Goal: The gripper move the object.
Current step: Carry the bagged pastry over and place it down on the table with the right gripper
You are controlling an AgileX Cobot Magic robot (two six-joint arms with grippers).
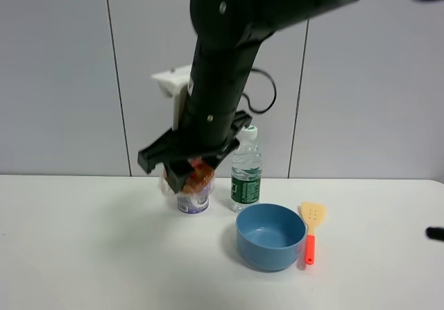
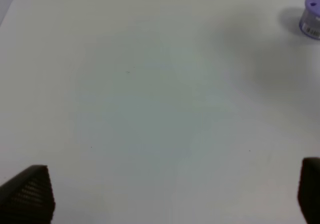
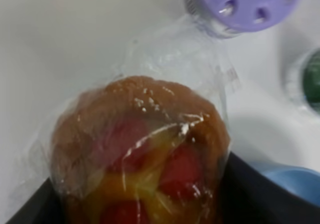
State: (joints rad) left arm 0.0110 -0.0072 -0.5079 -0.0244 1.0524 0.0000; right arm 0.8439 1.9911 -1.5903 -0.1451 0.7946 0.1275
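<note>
My right gripper [image 1: 189, 168], a black claw on a thick dark arm, is shut on the object, a golden-brown bun [image 1: 202, 176] with red spots in clear wrap. It holds the bun in the air, just above and in front of the purple-lidded tub [image 1: 193, 201]. In the right wrist view the bun [image 3: 140, 149] fills the space between the black fingers [image 3: 250, 194], with the tub's lid [image 3: 245, 3] beyond it. My left gripper [image 2: 170, 196] is open and empty over bare table; it does not show in the exterior view.
A clear water bottle [image 1: 246, 169] with a green label stands right of the tub. A blue bowl [image 1: 270, 237] and an orange-handled yellow spatula [image 1: 311, 230] lie nearer the front. The tub also shows far off in the left wrist view [image 2: 312, 16]. The white table [image 1: 90, 254] stretches left.
</note>
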